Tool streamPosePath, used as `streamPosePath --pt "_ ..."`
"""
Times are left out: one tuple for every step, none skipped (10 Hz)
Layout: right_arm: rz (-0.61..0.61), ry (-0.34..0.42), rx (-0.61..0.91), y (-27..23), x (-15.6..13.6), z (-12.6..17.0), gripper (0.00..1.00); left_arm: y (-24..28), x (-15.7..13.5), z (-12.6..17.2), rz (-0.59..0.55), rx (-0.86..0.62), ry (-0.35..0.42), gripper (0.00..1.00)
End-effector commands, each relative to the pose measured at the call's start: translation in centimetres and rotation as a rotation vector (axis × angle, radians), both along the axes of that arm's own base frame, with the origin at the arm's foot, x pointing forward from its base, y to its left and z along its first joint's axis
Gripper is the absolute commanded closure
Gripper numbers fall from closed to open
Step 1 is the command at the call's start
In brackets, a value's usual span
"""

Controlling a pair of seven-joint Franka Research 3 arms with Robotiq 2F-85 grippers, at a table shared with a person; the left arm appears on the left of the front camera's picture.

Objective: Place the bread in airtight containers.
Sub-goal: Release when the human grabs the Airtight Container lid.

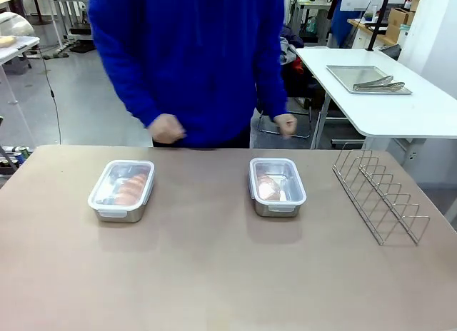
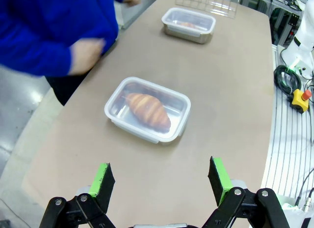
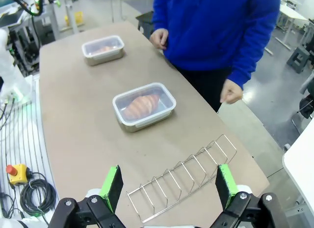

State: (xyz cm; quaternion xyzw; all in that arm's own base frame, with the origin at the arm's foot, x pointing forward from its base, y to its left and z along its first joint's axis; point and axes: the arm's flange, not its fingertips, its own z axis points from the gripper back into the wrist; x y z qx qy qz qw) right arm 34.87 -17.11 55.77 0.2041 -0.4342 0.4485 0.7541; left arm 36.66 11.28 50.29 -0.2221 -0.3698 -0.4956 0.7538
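Two steel containers with clear lids on them sit on the brown table. The left container [image 1: 121,190] holds a croissant [image 1: 131,188], and the same container [image 2: 147,108] and croissant [image 2: 148,110] lie ahead of my left gripper [image 2: 163,181], which is open and empty. The right container [image 1: 276,186] holds the other croissant [image 1: 270,187]; this container [image 3: 144,105] and its croissant [image 3: 141,105] are beyond my right gripper [image 3: 168,184], also open and empty. The person in a blue sweater stands at the far edge, with both hands [image 1: 167,128] off the table.
A wire rack [image 1: 380,194] stands at the table's right side, just ahead of my right gripper. A white table behind carries a metal tray [image 1: 365,79] with tongs. Cables and an emergency-stop box [image 2: 300,100] lie off the table's near side.
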Motion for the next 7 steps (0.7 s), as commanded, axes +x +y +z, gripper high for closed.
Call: streamPosePath --pt "0.001 -0.012 0.016 0.01 0.19 0.36 0.00 -0.06 0.02 -0.09 -0.015 -0.014 -0.024 0.00" --pt "0.001 -0.012 0.016 0.01 0.19 0.36 0.00 -0.06 0.02 -0.09 -0.015 -0.014 -0.024 0.00" --pt "0.001 -0.012 0.016 0.01 0.19 0.36 0.00 -0.06 0.02 -0.09 -0.015 -0.014 -0.024 0.00" --pt "0.001 -0.012 0.016 0.01 0.19 0.36 0.00 -0.06 0.02 -0.09 -0.015 -0.014 -0.024 0.00" --pt "0.001 -0.012 0.016 0.01 0.19 0.36 0.00 -0.06 0.02 -0.09 -0.015 -0.014 -0.024 0.00" --pt "0.001 -0.012 0.016 0.01 0.19 0.36 0.00 -0.06 0.02 -0.09 -0.015 -0.014 -0.024 0.00" --pt "0.001 -0.012 0.016 0.01 0.19 0.36 0.00 -0.06 0.02 -0.09 -0.015 -0.014 -0.024 0.00"
